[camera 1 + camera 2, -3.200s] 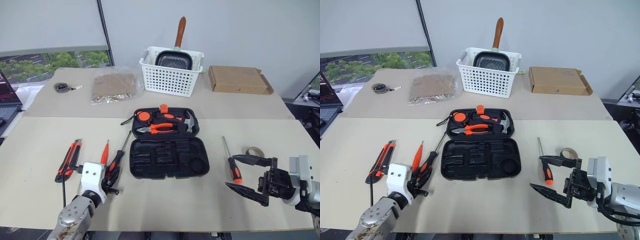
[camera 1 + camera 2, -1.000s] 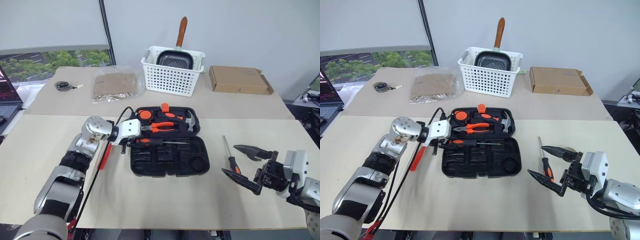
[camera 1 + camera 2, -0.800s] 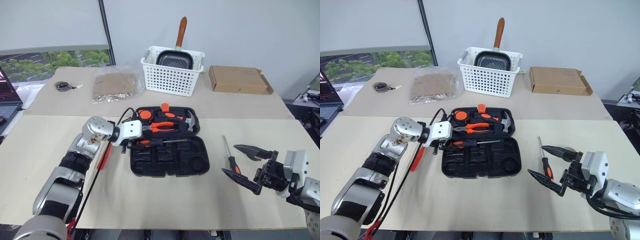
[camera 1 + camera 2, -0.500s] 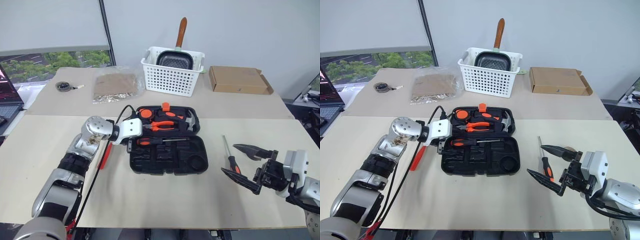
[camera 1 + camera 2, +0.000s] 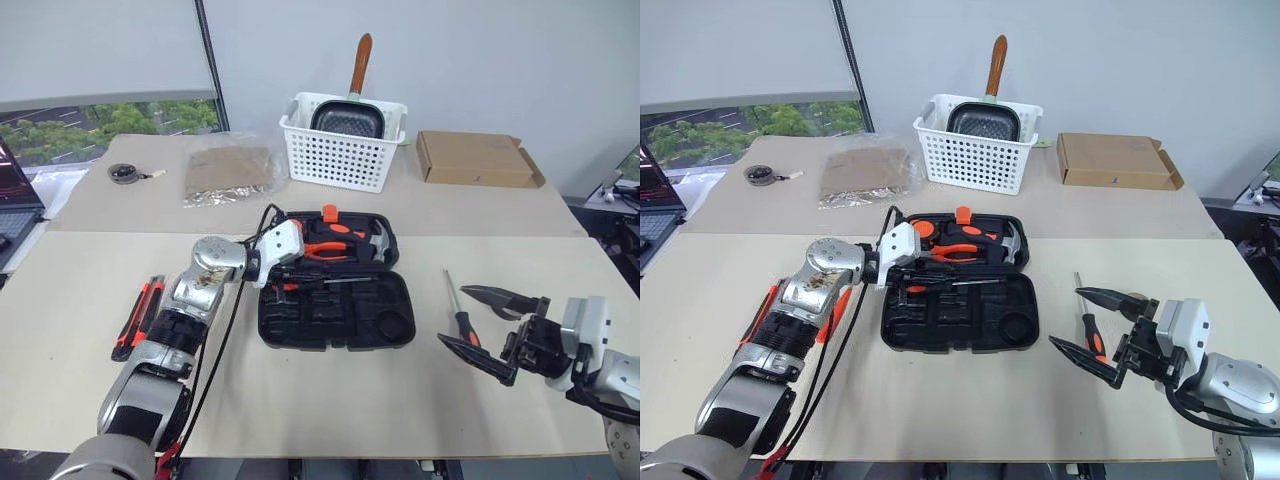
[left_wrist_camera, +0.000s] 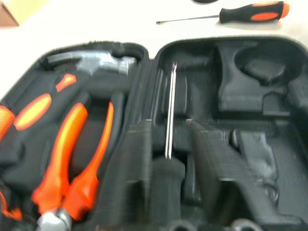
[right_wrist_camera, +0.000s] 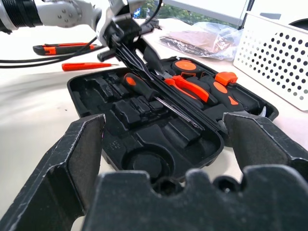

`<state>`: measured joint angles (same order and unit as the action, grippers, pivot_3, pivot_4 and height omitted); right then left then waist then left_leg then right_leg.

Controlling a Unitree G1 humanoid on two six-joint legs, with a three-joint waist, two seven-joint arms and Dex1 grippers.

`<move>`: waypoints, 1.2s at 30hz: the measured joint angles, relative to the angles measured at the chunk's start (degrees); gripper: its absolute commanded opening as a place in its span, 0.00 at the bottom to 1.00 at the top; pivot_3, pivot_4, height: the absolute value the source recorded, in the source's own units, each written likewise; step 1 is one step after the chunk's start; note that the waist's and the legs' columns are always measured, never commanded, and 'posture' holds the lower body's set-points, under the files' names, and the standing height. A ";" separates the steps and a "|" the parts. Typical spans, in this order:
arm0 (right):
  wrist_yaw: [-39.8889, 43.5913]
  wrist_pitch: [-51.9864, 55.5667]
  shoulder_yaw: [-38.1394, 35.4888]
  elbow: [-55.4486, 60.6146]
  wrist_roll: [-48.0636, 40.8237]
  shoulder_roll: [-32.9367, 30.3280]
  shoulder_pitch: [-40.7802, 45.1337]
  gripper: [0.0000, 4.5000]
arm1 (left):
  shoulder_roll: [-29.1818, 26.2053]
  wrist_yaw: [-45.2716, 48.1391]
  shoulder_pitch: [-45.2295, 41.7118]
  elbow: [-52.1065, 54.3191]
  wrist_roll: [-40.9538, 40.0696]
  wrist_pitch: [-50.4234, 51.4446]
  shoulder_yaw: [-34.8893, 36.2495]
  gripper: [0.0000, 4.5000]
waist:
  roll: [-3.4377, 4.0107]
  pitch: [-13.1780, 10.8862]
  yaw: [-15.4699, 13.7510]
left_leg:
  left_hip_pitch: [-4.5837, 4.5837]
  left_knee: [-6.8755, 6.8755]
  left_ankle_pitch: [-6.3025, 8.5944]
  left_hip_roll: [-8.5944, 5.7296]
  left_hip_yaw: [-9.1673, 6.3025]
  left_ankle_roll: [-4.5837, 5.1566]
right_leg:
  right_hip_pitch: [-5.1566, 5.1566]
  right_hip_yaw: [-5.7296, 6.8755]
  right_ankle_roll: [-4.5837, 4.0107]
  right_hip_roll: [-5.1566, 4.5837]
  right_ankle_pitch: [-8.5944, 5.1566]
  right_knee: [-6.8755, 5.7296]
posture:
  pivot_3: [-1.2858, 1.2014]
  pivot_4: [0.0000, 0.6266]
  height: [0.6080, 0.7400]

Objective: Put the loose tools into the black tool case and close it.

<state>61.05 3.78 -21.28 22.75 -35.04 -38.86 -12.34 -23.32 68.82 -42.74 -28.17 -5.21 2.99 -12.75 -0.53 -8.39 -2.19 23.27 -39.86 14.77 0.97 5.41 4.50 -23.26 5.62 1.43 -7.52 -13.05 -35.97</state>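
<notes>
**Tools half packed as case lies open**

The black tool case [image 5: 335,285] lies open mid-desk [image 5: 300,390], one long screwdriver [image 7: 144,94] already in its tray. The left gripper [image 5: 283,243] hovers at the case's left edge, jaws closing around that screwdriver's handle. The right gripper [image 5: 495,330] waits with jaws wide beside the second screwdriver [image 5: 462,320]. A utility knife [image 5: 137,315] and a short orange screwdriver [image 7: 89,66] lie left. These look light and rigid; their rubbery handles seem the likeliest place to grip.

Black tool case [image 5: 337,318] lies open; one long screwdriver [image 5: 461,316] lies right of it.
</notes>
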 measured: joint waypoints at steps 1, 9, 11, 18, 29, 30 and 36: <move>0.01 -0.02 0.01 -0.02 0.00 0.07 0.00 1.00 | 0.33 0.00 -0.20 -1.23 0.39 -0.64 -0.03 0.02 | 0.00 0.00 -0.03 | 0.01 0.00 0.00 0.00 0.00 0.00 | 0.00 0.00 0.00 -0.01 0.00 0.01 | 0.52 0.24 0.70; 0.10 -0.84 -0.03 -0.44 0.00 0.33 -0.36 1.00 | 1.40 0.99 -3.13 -9.08 2.78 -7.84 -1.94 0.02 | 0.00 0.00 -0.32 | -0.02 -0.01 0.02 -0.02 0.00 0.04 | 0.07 0.02 -0.34 -0.05 0.22 0.06 | 0.52 0.24 0.70; 0.10 -0.88 -0.04 -0.51 0.00 0.33 -0.41 1.00 | 1.87 0.82 -3.88 -10.94 3.43 -8.64 -2.41 0.02 | 0.01 0.01 -0.35 | -0.07 -0.03 0.02 -0.02 -0.01 0.04 | 0.10 0.02 -0.29 -0.06 0.22 0.05 | 0.52 0.24 0.70; 0.12 -1.13 -0.04 -0.94 0.35 0.33 -1.13 1.00 | 3.08 -0.39 -4.76 -14.27 4.90 -9.79 -2.82 0.02 | 0.06 0.04 -0.34 | -0.23 -0.04 -0.03 0.00 -0.04 0.08 | 0.11 0.02 0.13 -0.16 0.10 0.03 | 0.52 0.24 0.70; -10.48 5.06 -0.01 -1.36 8.30 -0.13 -4.49 1.00 | 3.08 2.20 -2.24 -5.75 -4.15 -1.37 3.57 0.02 | 0.04 0.03 -0.06 | 0.38 -0.03 -0.26 -0.07 0.05 0.12 | -0.32 0.06 -0.23 -0.43 0.56 0.03 | 0.52 0.24 0.70; -12.37 7.09 0.08 -1.14 9.18 -0.15 -4.31 1.00 | 2.19 3.29 -1.93 -2.02 -6.49 0.62 5.03 0.11 | 0.05 0.04 -0.05 | 0.47 0.01 -0.27 -0.09 0.06 0.12 | -0.44 0.04 -0.26 -0.38 0.58 0.02 | 0.52 0.24 0.70; -20.85 19.89 0.59 -0.88 12.62 -2.41 -4.13 1.00 | -6.34 13.42 3.20 16.41 -16.61 7.60 7.43 0.49 | 0.10 0.06 0.84 | 0.56 0.15 -0.56 -0.06 0.18 -0.38 | -0.70 -0.06 -0.38 -0.24 0.51 -0.05 | 0.52 0.24 0.70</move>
<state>40.20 23.67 -20.69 21.87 -22.41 -41.27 -16.47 -29.67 82.24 -39.54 -11.76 -21.82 10.58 -5.32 -0.42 -8.33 -1.35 23.83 -39.71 14.22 0.91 5.60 4.11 -23.97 5.56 1.05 -7.76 -12.54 -36.02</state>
